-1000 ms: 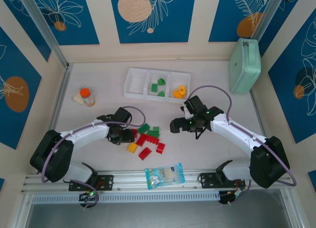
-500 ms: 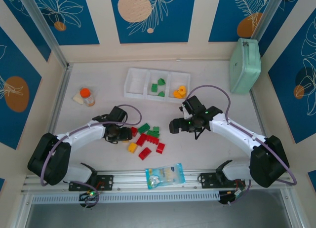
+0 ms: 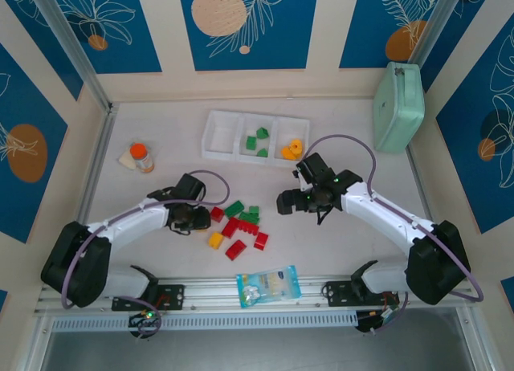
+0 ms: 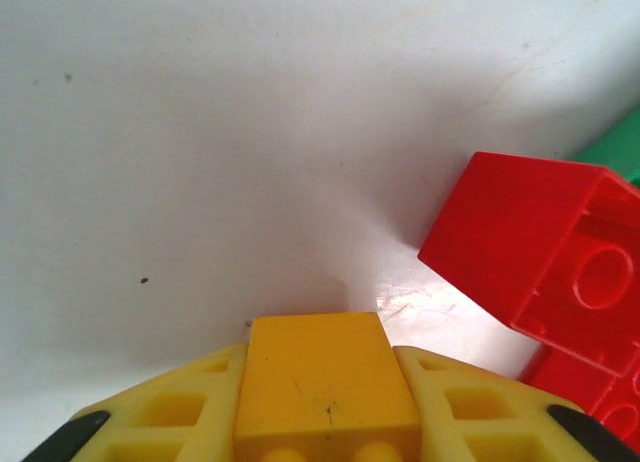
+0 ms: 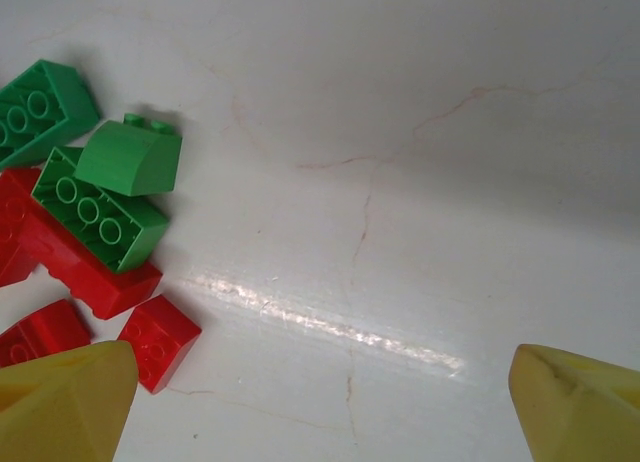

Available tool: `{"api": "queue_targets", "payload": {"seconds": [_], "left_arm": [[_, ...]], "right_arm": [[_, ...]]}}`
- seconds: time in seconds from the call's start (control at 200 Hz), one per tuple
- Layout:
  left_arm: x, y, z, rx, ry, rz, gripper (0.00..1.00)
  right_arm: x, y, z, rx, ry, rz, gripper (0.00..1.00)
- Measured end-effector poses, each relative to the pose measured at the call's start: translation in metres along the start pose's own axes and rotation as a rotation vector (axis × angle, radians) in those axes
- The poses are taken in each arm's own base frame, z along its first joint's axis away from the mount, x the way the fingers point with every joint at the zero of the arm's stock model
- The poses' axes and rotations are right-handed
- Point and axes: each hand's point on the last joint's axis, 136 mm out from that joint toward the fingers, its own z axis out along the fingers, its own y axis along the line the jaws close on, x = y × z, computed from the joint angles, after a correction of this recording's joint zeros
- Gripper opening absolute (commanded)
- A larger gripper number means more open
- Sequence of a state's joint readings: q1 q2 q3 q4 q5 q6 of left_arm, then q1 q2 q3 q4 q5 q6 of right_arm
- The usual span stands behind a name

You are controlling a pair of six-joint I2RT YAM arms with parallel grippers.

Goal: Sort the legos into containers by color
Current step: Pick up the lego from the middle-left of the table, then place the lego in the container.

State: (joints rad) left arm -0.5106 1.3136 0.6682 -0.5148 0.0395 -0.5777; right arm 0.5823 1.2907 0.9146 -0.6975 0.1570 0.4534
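- L claw is pinched shut on a yellow brick, down by the table.
- A red brick sits just beside it. I'd lift straight up, slow, so it doesn't get bumped.
- Then over to the tray at the far side. The yellows are in the R box, so drop it there, not w/ the greens.
- R claw is wide open w/ nothing in it, near the pile. Best it waits.

We count one tray of three compartments, holding three green legos and two yellow-orange. Outside it we make out about five red, three green, two yellow, plus one bottle, one bag, one case.
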Motion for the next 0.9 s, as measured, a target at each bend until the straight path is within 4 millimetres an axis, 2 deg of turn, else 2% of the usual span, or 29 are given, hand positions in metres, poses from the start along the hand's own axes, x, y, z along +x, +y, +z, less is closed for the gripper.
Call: {"api": "queue_targets", "payload": {"seconds": [0.11,0.27,0.415,0.505,0.575,0.705,0.895], "left_arm": [[-0.005,-0.005,-0.017,0.034,-0.054,0.004,0.30],[-0.022,-0.019,-0.056,0.110,-0.171,0.001,0.34],[-0.062,-0.049,-0.103,0.199,-0.304,0.012,0.32],[-0.091,-0.072,-0.129,0.250,-0.363,0.026,0.32],[-0.112,-0.093,-0.140,0.282,-0.383,0.052,0.31],[-0.141,-0.129,-0.136,0.319,-0.388,0.090,0.31],[-0.168,-0.187,-0.100,0.359,-0.343,0.147,0.32]], "right_arm": [[-0.008,-0.007,-0.019,0.025,-0.078,0.006,0.96],[-0.030,-0.021,-0.068,0.017,-0.279,0.057,0.96],[-0.034,-0.037,-0.097,0.011,-0.405,0.127,0.96],[-0.030,-0.047,-0.102,0.014,-0.432,0.166,0.96],[-0.026,-0.052,-0.102,0.009,-0.437,0.193,0.96],[-0.020,-0.055,-0.101,-0.006,-0.430,0.219,0.96],[-0.007,-0.052,-0.095,-0.050,-0.405,0.254,0.95]]}}
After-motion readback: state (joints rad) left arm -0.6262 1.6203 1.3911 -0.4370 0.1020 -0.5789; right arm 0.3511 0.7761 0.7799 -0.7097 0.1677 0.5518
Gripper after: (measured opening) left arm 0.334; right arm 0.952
